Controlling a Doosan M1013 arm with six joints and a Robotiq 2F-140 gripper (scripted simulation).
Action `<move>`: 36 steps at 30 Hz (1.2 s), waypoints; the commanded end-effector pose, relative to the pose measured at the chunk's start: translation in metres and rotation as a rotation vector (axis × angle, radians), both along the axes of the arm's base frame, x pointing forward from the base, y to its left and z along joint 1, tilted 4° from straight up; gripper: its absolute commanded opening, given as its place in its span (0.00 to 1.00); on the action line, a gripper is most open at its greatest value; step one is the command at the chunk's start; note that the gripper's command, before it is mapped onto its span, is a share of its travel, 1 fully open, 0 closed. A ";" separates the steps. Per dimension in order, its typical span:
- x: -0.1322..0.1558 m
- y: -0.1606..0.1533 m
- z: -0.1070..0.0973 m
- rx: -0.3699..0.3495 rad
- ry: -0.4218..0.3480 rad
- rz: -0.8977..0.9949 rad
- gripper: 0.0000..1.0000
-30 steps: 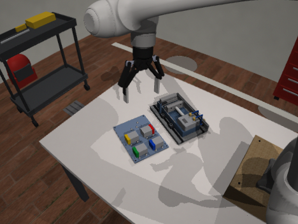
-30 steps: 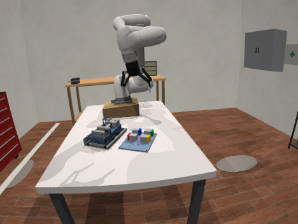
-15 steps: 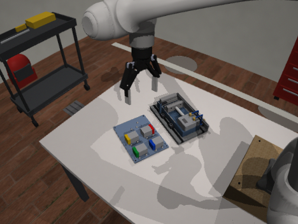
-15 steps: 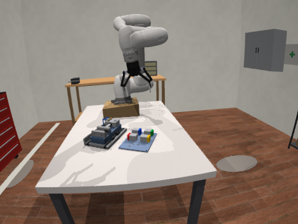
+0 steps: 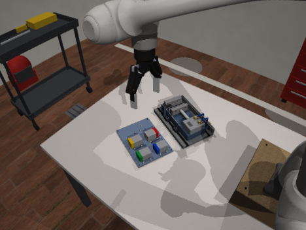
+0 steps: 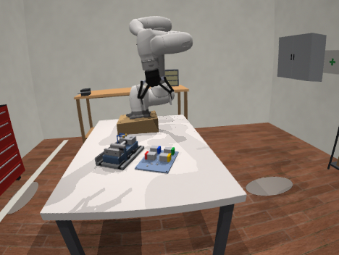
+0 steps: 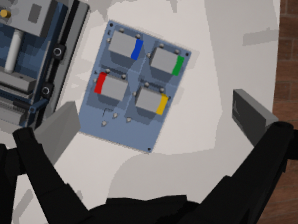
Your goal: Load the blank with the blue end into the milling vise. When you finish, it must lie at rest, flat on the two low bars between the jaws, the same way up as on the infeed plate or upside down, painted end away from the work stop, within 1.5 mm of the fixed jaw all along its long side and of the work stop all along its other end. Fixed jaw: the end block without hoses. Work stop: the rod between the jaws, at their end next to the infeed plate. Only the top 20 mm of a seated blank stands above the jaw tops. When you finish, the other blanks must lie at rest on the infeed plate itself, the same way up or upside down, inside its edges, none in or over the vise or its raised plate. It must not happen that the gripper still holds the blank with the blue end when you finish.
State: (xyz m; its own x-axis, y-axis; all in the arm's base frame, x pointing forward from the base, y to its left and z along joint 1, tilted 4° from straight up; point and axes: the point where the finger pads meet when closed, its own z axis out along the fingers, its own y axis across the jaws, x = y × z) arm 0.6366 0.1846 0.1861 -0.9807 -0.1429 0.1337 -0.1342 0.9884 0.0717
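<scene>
White table (image 5: pixel 108 176) (image 6: pixel 152 192) (image 7: pixel 200 172) | blue-ended blank (image 5: pixel 161 147) (image 6: pixel 156 148) (image 7: pixel 125 44) seemingly below claw (image 5: pixel 146 87) (image 6: pixel 156 101) (image 7: pixel 153 109) | claw released, wide

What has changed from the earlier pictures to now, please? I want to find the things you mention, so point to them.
The open jaws have turned a little: in the top view, one fingertip has shifted toward the infeed plate (image 5: pixel 131 128) (image 6: pixel 153 166) (image 7: pixel 120 136), the other away. Nothing was gripped or released. The four blanks and milling vise (image 5: pixel 193 125) (image 6: pixel 112 159) (image 7: pixel 42 24) stayed in place.
</scene>
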 end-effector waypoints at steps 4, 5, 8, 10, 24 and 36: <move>0.000 0.000 0.000 0.000 -0.008 0.104 1.00; 0.000 0.000 0.000 -0.001 -0.009 0.119 1.00; 0.000 0.000 0.000 -0.001 -0.013 0.165 1.00; 0.000 0.000 0.000 -0.001 -0.014 0.181 1.00; 0.000 0.000 0.000 -0.004 -0.028 0.358 1.00; 0.000 0.000 0.000 -0.006 -0.038 0.490 1.00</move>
